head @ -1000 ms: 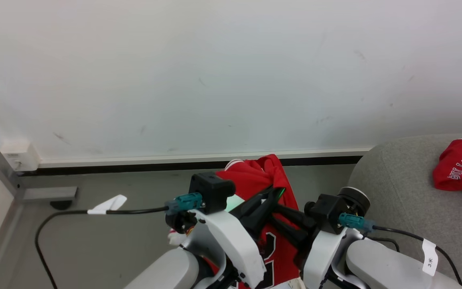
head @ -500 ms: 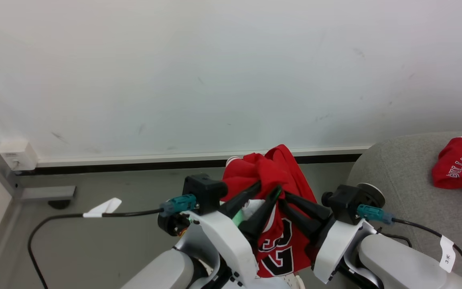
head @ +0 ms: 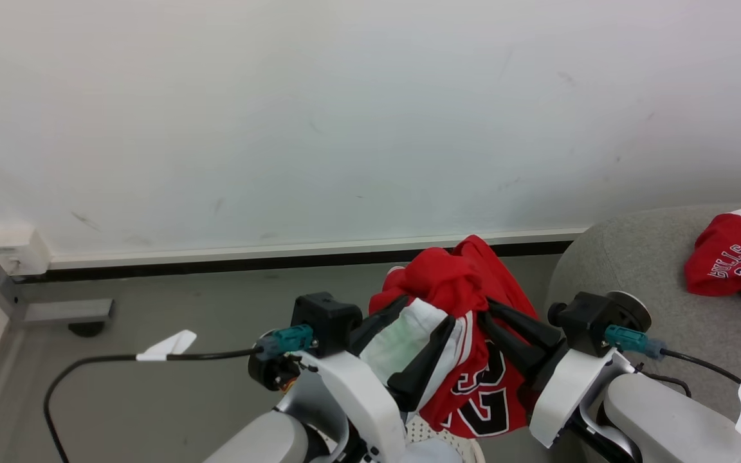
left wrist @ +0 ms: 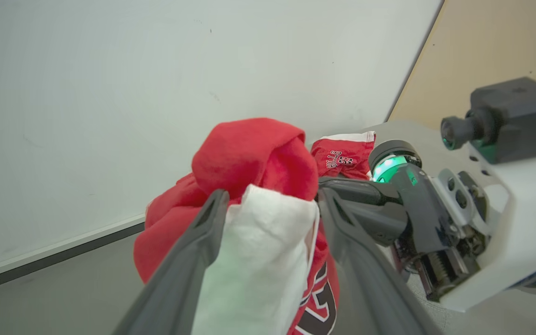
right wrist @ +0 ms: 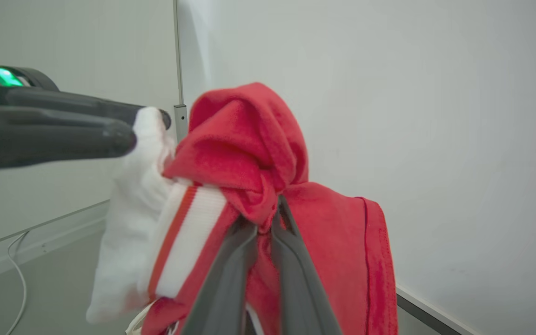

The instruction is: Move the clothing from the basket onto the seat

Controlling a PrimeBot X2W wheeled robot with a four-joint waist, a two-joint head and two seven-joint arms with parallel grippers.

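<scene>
- The whole head view slides a touch as we turn. That is our camera moving, not the room. The grey seat [head: 628, 276] sits off to our right, and a spare garment [head: 734, 257] already lies on top of it.
- The clothing bundle [head: 467, 289] hangs in the air between our two arms. It is nearer the seat's rounded corner than it was a second ago, but it is not over the cushion yet.
- Here is the big change: the left gripper [head: 426, 310] was pinched together a second ago, and now its fingers stand spread wide. It has let go.
- The right gripper [head: 483, 310] is clamped narrow on a fold of red cloth. In the right wrist view, the fabric bunches up right above its two fingers.
- So we judge that the right arm alone now carries the load, free to swing across to the seat.
- The white panel [left wrist: 254, 260] sags loose between the left fingers, brushing them rather than being squeezed. It could drag on them as the bundle pulls away.
- A sliver of perforated white [head: 423, 429] peeks out low between our arms, probably the basket. We cannot tell what is left inside.
</scene>
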